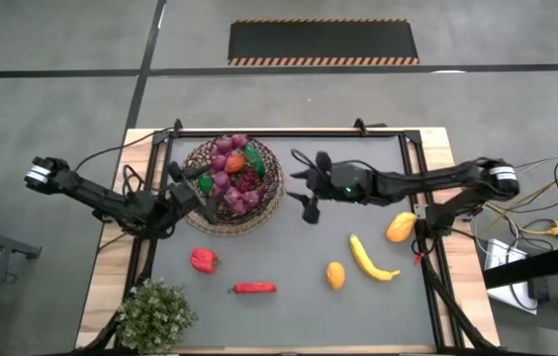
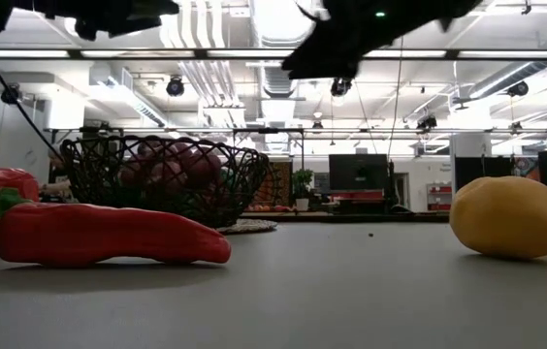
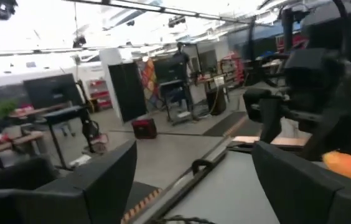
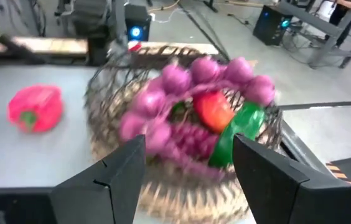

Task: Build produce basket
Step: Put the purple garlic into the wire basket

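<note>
High view: round dark brown woven wicker basket [image 1: 232, 186] at the table's far left, already loaded with purple grape bunches [image 1: 228, 156], a green pepper [image 1: 255, 158] and something red. Left gripper [image 1: 203, 198] over the basket's near-left rim, fingers spread, holding nothing visible. Right gripper [image 1: 301, 188] just beside the basket's right rim, fingers parted and empty per the right wrist view.

Step judged: between loads, a fetch due next. Next move calls for swinging the right gripper toward the near loose produce, lowering over one piece, closing.

Count on the grey mat outside the basket: one red bell pepper [image 1: 203, 260], one red chili [image 1: 254, 288], one small orange fruit [image 1: 335, 275], one yellow banana [image 1: 371, 259], one yellow-orange fruit [image 1: 401, 228]. Five pieces left. One green potted plant [image 1: 155, 312] at the near-left corner.
</note>
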